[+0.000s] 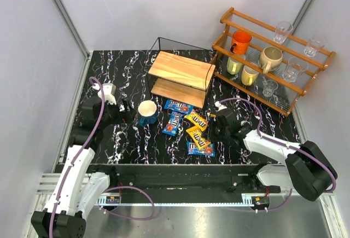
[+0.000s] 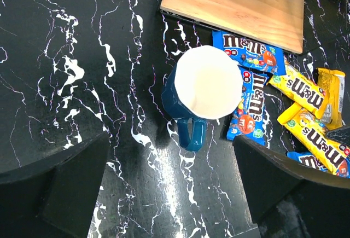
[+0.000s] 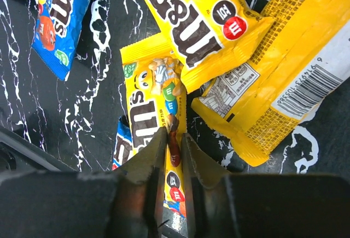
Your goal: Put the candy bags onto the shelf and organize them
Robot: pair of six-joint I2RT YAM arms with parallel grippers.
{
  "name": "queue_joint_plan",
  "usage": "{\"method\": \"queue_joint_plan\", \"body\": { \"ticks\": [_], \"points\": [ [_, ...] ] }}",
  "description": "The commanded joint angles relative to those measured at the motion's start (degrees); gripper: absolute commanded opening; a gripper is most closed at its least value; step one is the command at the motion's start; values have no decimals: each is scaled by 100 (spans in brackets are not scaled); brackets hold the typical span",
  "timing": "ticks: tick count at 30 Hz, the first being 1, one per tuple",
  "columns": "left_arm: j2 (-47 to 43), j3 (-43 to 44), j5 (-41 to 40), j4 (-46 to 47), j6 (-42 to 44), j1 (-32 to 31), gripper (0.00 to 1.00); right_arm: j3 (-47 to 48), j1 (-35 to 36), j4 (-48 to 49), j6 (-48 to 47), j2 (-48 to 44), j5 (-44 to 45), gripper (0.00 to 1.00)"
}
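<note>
We see right claw (image 3: 174, 142) pinched narrow on edge of yellow bag (image 3: 147, 101), which lies on table (image 1: 126, 139). Left claw (image 2: 170, 161) is spread wide to left of blue mug (image 2: 210, 82). We find other candy bags (image 1: 178, 122) flat on table, overlapping, just in front of shelf (image 1: 180, 69), between blue mug and right claw.

A robotics lab cell: grey panel walls (image 1: 136, 8) in aluminium framing (image 1: 65, 16) enclose a marbled table (image 1: 131, 139), left arm (image 1: 76, 167) and right arm (image 1: 270, 146) bolted at 6 o'clock.
</note>
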Motion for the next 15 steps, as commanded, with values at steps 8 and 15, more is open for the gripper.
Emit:
{"method": "queue_joint_plan", "body": {
  "ticks": [8, 15],
  "points": [
    [-64, 198, 283, 50, 276, -6, 99, 250, 49, 50, -20, -121, -209, 5],
    [32, 207, 300, 41, 338, -15, 99, 778, 49, -697, -178, -719, -192, 1]
  ]
}}
